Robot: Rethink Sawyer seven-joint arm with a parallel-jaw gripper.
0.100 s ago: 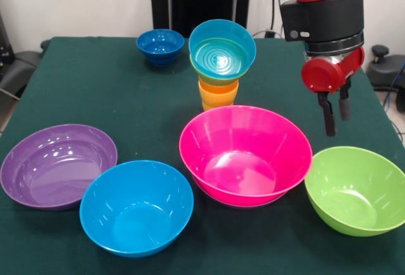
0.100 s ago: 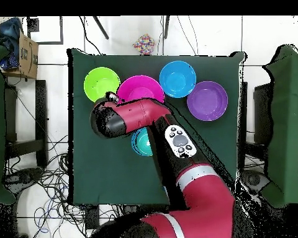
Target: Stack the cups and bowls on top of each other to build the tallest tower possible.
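Arm (image 1: 319, 0) enters from above, wrist tilted. Gripper (image 1: 336, 118) points down at a tilt, held in the air. Fingers (image 1: 328, 118) fully open, nothing between them.

The tower (image 1: 220, 73) stands upright mid-table: orange cups (image 1: 218, 93) below, small green bowl (image 1: 215, 76), light blue bowl (image 1: 222, 50) on top (tilted). Large bowls lie nearer, unstacked.

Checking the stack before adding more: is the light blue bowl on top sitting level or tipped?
Tipped. The light blue bowl leans toward the camera, its inside showing, on the green bowl and orange cups.
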